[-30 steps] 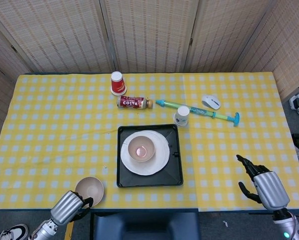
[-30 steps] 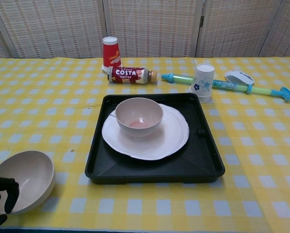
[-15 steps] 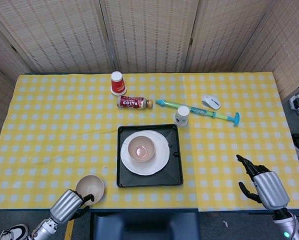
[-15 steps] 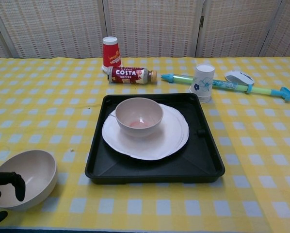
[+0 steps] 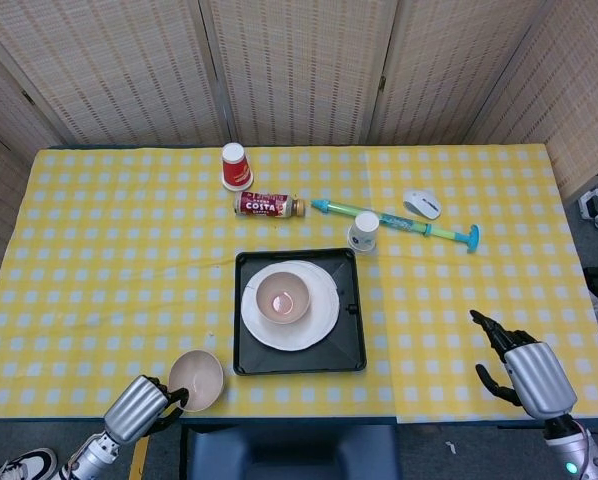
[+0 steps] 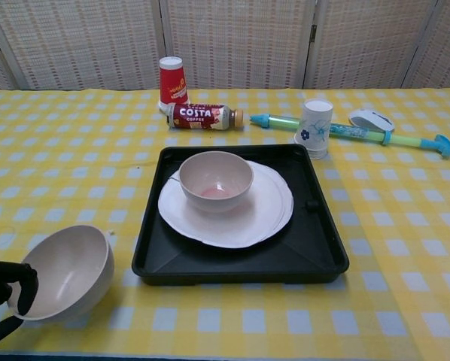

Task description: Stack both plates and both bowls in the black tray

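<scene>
So the left hand (image 5: 139, 407) is down at the near-left edge of the table, fingers hooked over the rim of a beige bowl (image 5: 196, 380) and gripping it. In the chest view you can see the dark fingers (image 6: 20, 284) wrapped over the near edge, and the bowl is tipped up on its side, opening facing left and up toward the camera, just beside the black tray (image 6: 315, 256) on its left. Can't say for sure whether the bowl's bottom edge is touching the tablecloth or just off it.

The right hand (image 5: 519, 364) is over on the near-right side, holding nothing, fingers apart and lightly curled above the yellow checked tablecloth (image 5: 109, 260), well away from the tray. It only shows in the head view.

The tray sits around the middle of the table, toward the near side. Inside it there's a white plate stack (image 6: 263, 214) (looks like two edges showing, one on the other) and a second bowl (image 6: 215, 179), pinkish inside, sitting upright on top of the plates.

Behind the tray: a Costa coffee bottle (image 6: 204, 116) lying on its side, an upside-down red paper cup (image 6: 172, 80) just beyond it, a white paper cup (image 6: 315, 128) with a blue flower standing upside down near the tray's far-right corner, a green and blue water squirter (image 6: 375, 134) lying behind that cup, and a white computer mouse (image 6: 371, 118) near it.
</scene>
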Robot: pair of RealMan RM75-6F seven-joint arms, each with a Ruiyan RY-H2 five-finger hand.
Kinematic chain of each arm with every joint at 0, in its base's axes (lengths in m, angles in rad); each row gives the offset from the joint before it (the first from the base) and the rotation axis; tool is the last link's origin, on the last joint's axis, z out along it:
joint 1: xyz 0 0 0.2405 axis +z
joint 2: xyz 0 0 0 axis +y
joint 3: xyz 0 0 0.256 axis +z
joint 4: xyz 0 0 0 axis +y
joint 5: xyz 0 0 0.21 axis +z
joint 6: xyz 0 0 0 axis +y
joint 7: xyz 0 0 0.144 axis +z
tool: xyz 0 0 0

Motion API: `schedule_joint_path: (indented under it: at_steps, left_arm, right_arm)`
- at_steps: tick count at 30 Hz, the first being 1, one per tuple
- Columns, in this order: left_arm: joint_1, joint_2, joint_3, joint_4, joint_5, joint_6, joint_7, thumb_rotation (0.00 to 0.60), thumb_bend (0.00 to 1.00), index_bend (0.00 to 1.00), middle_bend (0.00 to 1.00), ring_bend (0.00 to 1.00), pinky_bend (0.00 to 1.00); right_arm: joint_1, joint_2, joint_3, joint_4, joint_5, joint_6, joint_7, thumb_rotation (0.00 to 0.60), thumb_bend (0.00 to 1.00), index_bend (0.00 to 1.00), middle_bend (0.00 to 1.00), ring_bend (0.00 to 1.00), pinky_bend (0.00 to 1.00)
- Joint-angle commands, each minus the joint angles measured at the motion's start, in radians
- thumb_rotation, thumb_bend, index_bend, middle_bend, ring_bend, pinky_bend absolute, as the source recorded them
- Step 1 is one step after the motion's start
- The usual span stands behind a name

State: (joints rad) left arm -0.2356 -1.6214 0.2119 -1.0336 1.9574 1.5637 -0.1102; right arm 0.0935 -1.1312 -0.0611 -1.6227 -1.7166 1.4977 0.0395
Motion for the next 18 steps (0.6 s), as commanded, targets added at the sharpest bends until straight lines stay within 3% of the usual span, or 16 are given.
schedule_joint_path:
  at_steps: [1,7,8,10,18]
  left_arm:
    - [-0.002,-0.004,0.003,0.007,0.002,0.01,-0.011,0.6,0.47,0.63,1.0,0.95,0.92]
    - [-0.005,0.001,-0.002,-0.008,0.006,0.039,-0.005,0.6,0.48,0.63,1.0,0.95,0.92]
    - [-0.043,0.019,-0.03,-0.073,-0.019,-0.004,-0.012,0.6,0.48,0.63,1.0,0.95,0.92]
    - [-0.013,0.03,-0.021,-0.072,-0.011,0.048,0.018,0.6,0.49,0.63,1.0,0.96,0.93]
    - [-0.105,0.109,-0.116,-0.262,-0.013,-0.014,0.187,0.6,0.49,0.63,1.0,0.96,0.93]
  right_arm:
    - [0.0,-0.001,0.001,0.0,0.001,-0.001,0.0,0.6,0.43,0.09,0.24,0.44,0.42]
    - [0.004,-0.002,0.0,0.0,0.002,-0.011,-0.002,0.6,0.43,0.09,0.24,0.44,0.42]
    - [0.004,-0.002,-0.001,-0.001,0.002,-0.013,-0.001,0.6,0.43,0.09,0.24,0.44,0.42]
    - [0.005,-0.001,-0.002,-0.002,0.0,-0.014,0.001,0.6,0.43,0.09,0.24,0.44,0.42]
    - [0.002,0.008,-0.01,-0.007,-0.016,-0.004,0.015,0.6,0.43,0.09,0.24,0.44,0.42]
